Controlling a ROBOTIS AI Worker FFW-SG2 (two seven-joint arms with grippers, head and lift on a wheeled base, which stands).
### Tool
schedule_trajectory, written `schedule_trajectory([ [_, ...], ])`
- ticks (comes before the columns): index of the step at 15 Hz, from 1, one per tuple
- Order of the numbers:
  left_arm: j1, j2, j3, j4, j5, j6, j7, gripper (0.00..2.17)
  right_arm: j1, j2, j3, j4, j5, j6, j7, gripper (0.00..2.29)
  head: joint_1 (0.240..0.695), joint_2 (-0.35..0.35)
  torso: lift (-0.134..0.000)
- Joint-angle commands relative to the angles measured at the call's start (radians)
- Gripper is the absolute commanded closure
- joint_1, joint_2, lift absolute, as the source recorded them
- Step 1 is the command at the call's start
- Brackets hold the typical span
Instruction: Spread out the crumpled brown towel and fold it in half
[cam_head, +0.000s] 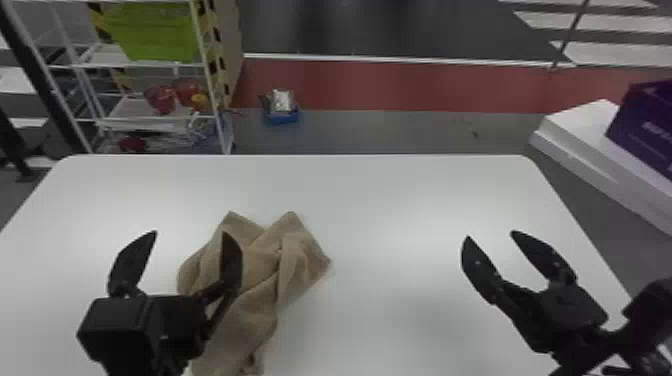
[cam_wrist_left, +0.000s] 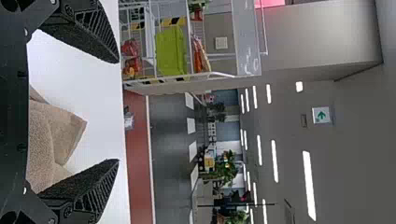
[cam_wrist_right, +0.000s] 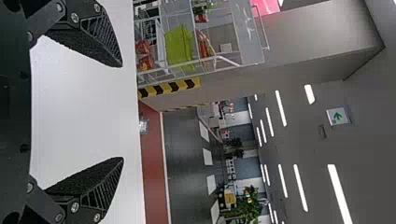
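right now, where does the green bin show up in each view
Head view: the green bin is upper left, in the white wire rack beyond the table.
Left wrist view: it sits in the rack, beyond the open left gripper and brown towel.
Right wrist view: same rack, beyond the open right gripper.
Shared landmark: the red floor strip past the table's far edge.

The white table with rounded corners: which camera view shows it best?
The head view: there the white table has its whole far edge and both rounded far corners in sight. Each wrist view shows a sideways stretch of its top and far edge.
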Motion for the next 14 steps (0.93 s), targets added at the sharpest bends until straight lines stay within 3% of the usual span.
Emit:
schedule_trajectory([
  [1, -0.001, -0.005, 0.000, 0.001, 0.000, 0.000, 0.000, 0.13, 0.000, 0.000, -0.003, 0.000, 0.000, 0.000, 0.000, 0.18, 0.695, -0.050, -0.123],
  [6, -0.001, -0.005, 0.005, 0.003, -0.003, 0.018, -0.006, 0.13, 0.015, -0.006, -0.004, -0.031, 0.006, 0.077, 0.017, 0.17, 0.695, -0.054, -0.123],
  [10, 0.007, -0.005, 0.013, 0.018, 0.002, 0.024, -0.008, 0.12, 0.022, -0.017, 0.002, -0.003, 0.061, 0.114, 0.023, 0.18, 0.695, -0.036, -0.123],
  [14, -0.018, -0.005, 0.037, 0.031, 0.039, 0.098, -0.064, 0.12, 0.031, -0.028, -0.004, 0.015, 0.100, 0.107, 0.031, 0.18, 0.695, -0.039, -0.123],
])
